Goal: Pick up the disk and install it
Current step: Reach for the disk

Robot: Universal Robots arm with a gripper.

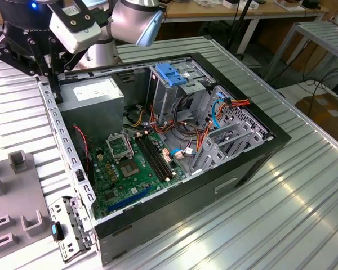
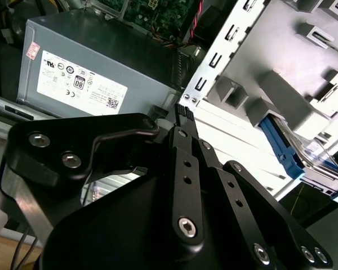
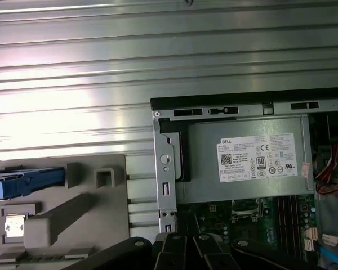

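Observation:
The disk (image 3: 28, 183) lies on a grey fixture (image 3: 73, 214) beside the open computer case; its blue carrier frame shows in both wrist views (image 2: 281, 147), with silver metal behind it. My gripper (image 1: 55, 90) hangs over the case's corner at the exterior view's upper left, beside the power supply. Its black fingers (image 2: 183, 112) look shut with nothing between them, and they stand well apart from the disk. In the first wrist view the gripper (image 3: 187, 225) sits over the case's edge rail.
The open computer case (image 1: 248, 163) holds a motherboard (image 1: 129, 163), a grey power supply box (image 1: 93, 98) and a metal drive cage with a blue latch (image 1: 172, 73). Loose cables (image 1: 214, 112) lie beside the cage. Ribbed metal table (image 1: 270, 225) surrounds the case.

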